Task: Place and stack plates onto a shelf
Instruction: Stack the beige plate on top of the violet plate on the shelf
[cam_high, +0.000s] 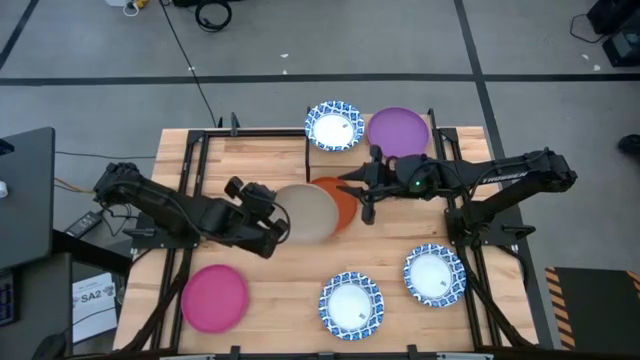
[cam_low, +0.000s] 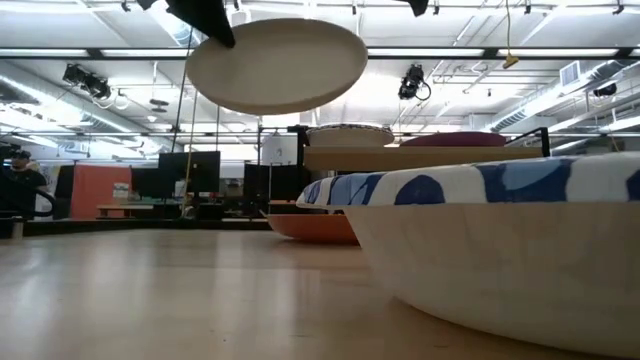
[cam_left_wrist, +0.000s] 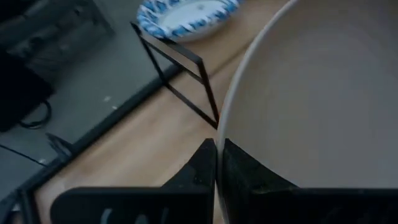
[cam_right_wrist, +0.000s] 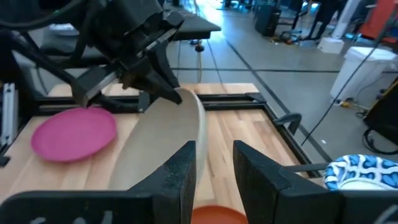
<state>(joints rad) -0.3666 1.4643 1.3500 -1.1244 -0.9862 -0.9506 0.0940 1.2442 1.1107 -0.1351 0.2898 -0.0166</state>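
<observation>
Here, starting at the near left of the table (cam_high: 180, 160), the pink plate (cam_high: 214, 297) lies flat and untouched. Just right of it and farther in, the left gripper (cam_high: 278, 228) has its fingers pinched tight on the rim of the beige plate (cam_high: 307, 212); the left wrist view shows them closed with only the rim's thickness between them, and the low view shows that plate carried well clear of the tabletop, roughly level. Beneath and just right of it the orange plate (cam_high: 345, 203) rests on the wood, partly covered from above. The right gripper (cam_high: 366, 192) hovers over that orange plate, fingers parted by a narrow gap and holding nothing, right beside the beige plate's far edge. Beyond, the shelf (cam_high: 380, 155) stands at the far middle with one blue-rimmed plate (cam_high: 333, 126) and the purple plate (cam_high: 398, 131) side by side on it. Two more blue-rimmed plates (cam_high: 350, 306) lie near the front, toward the right. The plates look thin, stiff and light, probably smooth enough to slip, so a firm edge pinch seems the only sensible hold; gripped at one side, the plate may sag or swing, and it should be lowered level onto a shelved plate.
</observation>
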